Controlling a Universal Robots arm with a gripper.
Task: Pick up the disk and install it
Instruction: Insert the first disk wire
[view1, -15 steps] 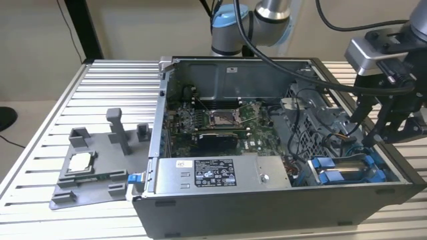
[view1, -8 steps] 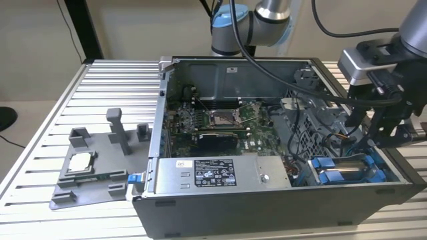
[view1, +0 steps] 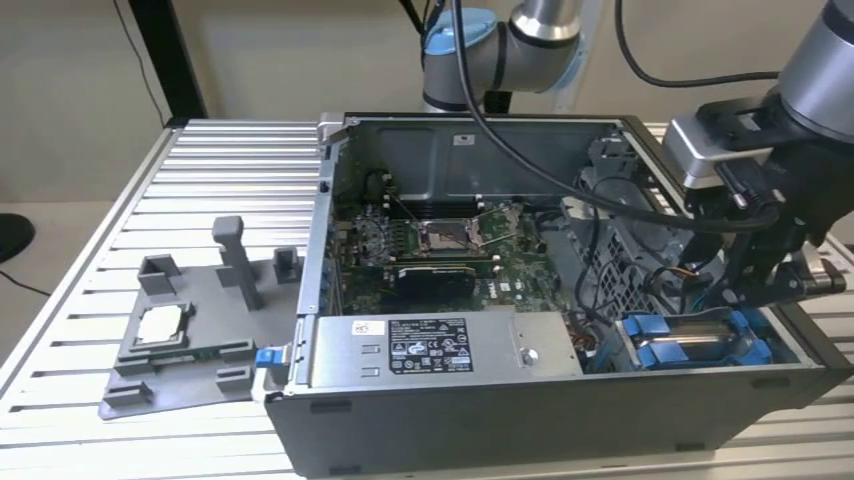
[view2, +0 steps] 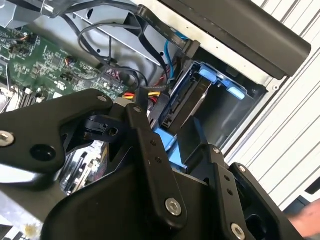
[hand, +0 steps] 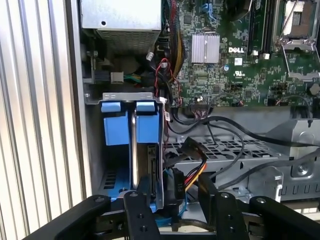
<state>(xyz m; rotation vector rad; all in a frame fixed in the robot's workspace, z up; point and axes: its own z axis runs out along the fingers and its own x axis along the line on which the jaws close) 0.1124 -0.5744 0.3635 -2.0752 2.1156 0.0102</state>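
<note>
Crowding the disk (hand: 134, 150), cables (hand: 220, 125) run beside the gripper (hand: 170, 195).

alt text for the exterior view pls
A robot gripper hangs by the blue-framed disk, which sits in the corner of an open computer case at the exterior view's right. A grey fixture with a chip lies on the slatted table beside it.

You see the disk (hand: 155, 170) only edge-on in its bay (hand: 95, 150), its label hidden; the gripper (hand: 175, 215) covers the end nearest it.
</note>
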